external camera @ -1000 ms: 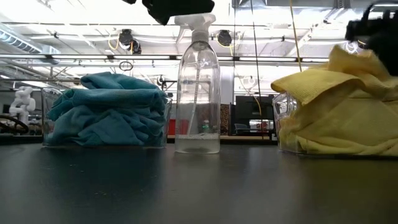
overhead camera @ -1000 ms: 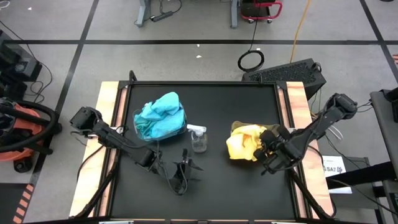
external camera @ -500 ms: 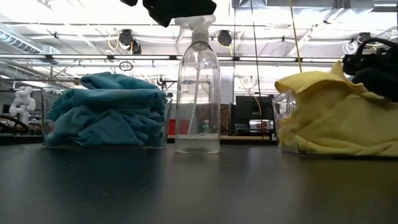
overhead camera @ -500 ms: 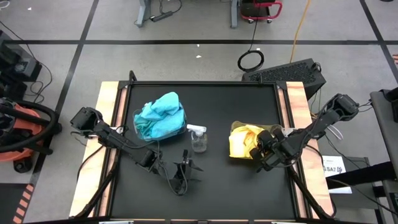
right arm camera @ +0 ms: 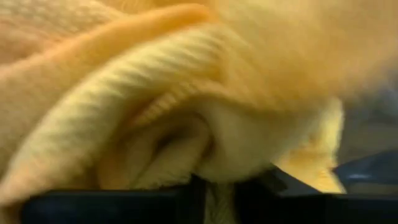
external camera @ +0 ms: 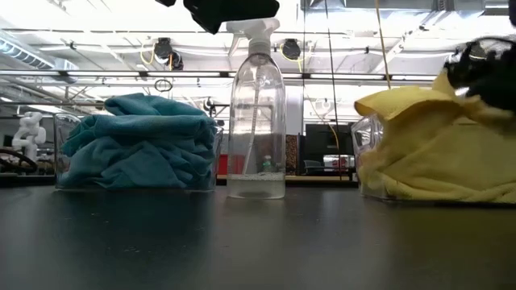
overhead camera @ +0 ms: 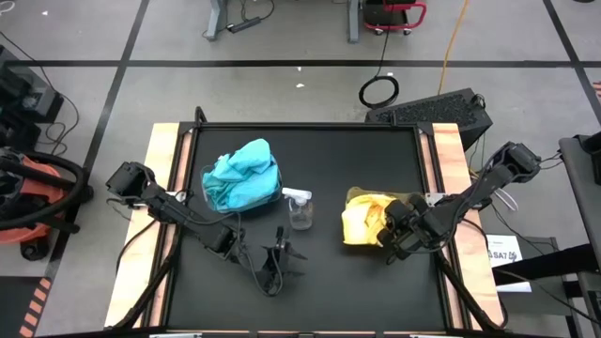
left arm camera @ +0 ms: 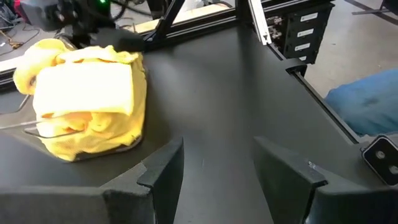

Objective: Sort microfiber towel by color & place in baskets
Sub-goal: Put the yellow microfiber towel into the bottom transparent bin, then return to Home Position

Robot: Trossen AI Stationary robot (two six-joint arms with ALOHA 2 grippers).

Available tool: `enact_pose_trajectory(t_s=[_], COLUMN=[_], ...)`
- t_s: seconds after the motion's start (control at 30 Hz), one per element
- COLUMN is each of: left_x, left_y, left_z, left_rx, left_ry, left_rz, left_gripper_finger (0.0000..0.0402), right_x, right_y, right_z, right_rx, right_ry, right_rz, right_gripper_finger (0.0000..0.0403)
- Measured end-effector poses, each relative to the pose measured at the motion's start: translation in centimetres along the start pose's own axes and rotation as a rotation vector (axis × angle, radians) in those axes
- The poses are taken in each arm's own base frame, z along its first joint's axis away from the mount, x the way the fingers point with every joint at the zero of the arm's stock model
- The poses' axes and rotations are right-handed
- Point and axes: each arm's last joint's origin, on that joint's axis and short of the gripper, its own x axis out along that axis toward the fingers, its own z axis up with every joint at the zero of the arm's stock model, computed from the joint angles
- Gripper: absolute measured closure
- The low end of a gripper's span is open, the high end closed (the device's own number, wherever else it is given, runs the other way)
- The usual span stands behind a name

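High view: the right pincer [overhead camera: 395, 231] presses into the yellow towels [overhead camera: 364, 218] heaped in the right basket [overhead camera: 349, 195]; turquoise towels [overhead camera: 246, 172] fill the left basket [overhead camera: 208, 199], a spray bottle [overhead camera: 300, 208] between.

Low view: both baskets brim on the black surface [external camera: 242, 242].

Left wrist view: the left pincer [left arm camera: 236, 168] hangs open, idle, above the surface.

Right wrist view: fingers opening at yellow cloth. Sorting looks nearly finished; next comes closing the fingers again.
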Motion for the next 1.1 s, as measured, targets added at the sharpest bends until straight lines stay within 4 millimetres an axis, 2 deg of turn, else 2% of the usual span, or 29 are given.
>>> enact_pose_trajectory(t_s=[0.27, 0.47, 0.67, 0.93, 1.1], left_x=[0.0, -0.1, -0.6, -1.9, -2.8], left_y=[0.0, 0.1, 0.2, 0.5, 0.5], left_z=[0.0, 0.1, 0.6, 1.5, 2.2], left_rx=[0.003, 0.008, 0.021, 0.021, 0.047], left_ry=[0.001, -0.003, -0.02, -0.043, -0.067], left_rz=[0.0, 0.0, 0.0, 0.001, -0.004], left_gripper_finger=[0.0204, 0.0204, 0.0204, 0.0204, 0.0204], right_x=[-3.8, -6.4, -9.3, -13.4, -14.4], right_y=[0.9, 1.5, 1.9, 1.0, 1.3], right_z=[2.5, 4.2, 5.7, 6.4, 6.2], right_rx=[-0.095, -0.155, -0.233, -0.293, -0.314], right_ry=[-0.018, -0.042, -0.064, -0.049, -0.144], right_rz=[-0.007, 0.024, 0.071, 0.088, 0.124], right_gripper_finger=[0.0249, 0.0216, 0.0212, 0.0226, 0.0237])
